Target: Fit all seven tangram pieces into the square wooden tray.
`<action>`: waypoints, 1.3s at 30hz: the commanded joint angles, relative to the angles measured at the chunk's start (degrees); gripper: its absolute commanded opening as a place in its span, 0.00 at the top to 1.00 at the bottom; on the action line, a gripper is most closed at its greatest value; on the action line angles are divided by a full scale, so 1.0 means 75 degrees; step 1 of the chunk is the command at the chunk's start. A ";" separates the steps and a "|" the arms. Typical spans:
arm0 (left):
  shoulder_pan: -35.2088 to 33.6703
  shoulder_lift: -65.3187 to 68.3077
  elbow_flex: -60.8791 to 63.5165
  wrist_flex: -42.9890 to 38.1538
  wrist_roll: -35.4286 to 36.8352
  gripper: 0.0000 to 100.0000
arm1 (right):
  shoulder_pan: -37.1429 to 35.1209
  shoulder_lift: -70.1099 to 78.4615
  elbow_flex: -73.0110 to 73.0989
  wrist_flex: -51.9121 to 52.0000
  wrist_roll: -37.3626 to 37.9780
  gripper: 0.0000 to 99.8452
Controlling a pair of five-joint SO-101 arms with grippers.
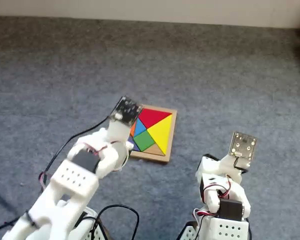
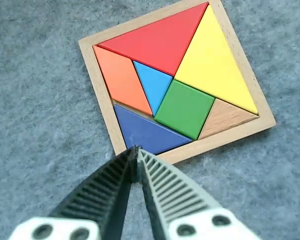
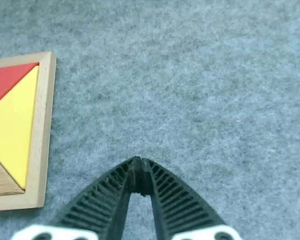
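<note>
Square wooden tray [image 1: 173,135] sits just below centre of the high view, flat on the grey worktop [image 1: 230,70], turned a bit off square. Inside it: big red triangle [image 2: 155,40] and big yellow triangle [image 2: 215,65] share a long edge. The green square [image 2: 185,107] is tucked in against the yellow. A small light-blue triangle [image 2: 155,85] is wedged btwn red, green and the orange parallelogram [image 2: 122,80]. The dark-blue triangle [image 2: 147,132] lies along one rim, touching green. Thin gap shows btwn orange and dark blue. One last triangular spot [image 2: 225,117], next to green and yellow, is wood-coloured; can't tell if that's a piece or bare tray floor.

Left tool [image 2: 136,155]: fingers pressed together, nothing btwn them, tip right over the tray rim [image 2: 104,95] by the dark-blue piece. In the high view the left arm [image 1: 72,175] comes up from the lower left, and its wrist covers the tray's left side, so red [image 1: 152,119], yellow [image 1: 162,132] and green [image 1: 144,140] show beside it.

Right tool [image 3: 140,167]: fingers also together, empty, over bare grey worktop [image 3: 190,75], with the tray's edge [image 3: 46,130] near but apart from it. Right arm [image 1: 225,190] stands at the lower right of the high view, well clear of the tray.
</note>
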 commanded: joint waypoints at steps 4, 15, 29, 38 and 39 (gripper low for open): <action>-0.0604 -0.2632 0.1084 -0.0199 0.0047 0.99 | 0.0088 -0.0041 0.1096 -0.0275 0.0059 0.99; -0.1506 -0.6042 0.2807 -0.0152 0.0035 0.99 | -0.0111 0.0018 0.1096 -0.0240 0.0059 0.99; -0.3300 -0.7262 0.4190 0.0082 0.0035 0.99 | -0.1190 -0.0041 0.1096 0.0990 0.0059 0.99; -0.3616 -0.7320 0.4190 0.2016 0.0035 0.99 | -0.1471 -0.0053 0.1096 0.1272 0.0059 0.99; -0.3616 -0.7320 0.4190 0.2286 0.0035 0.99 | -0.1471 -0.0053 0.1096 0.1272 0.0059 0.99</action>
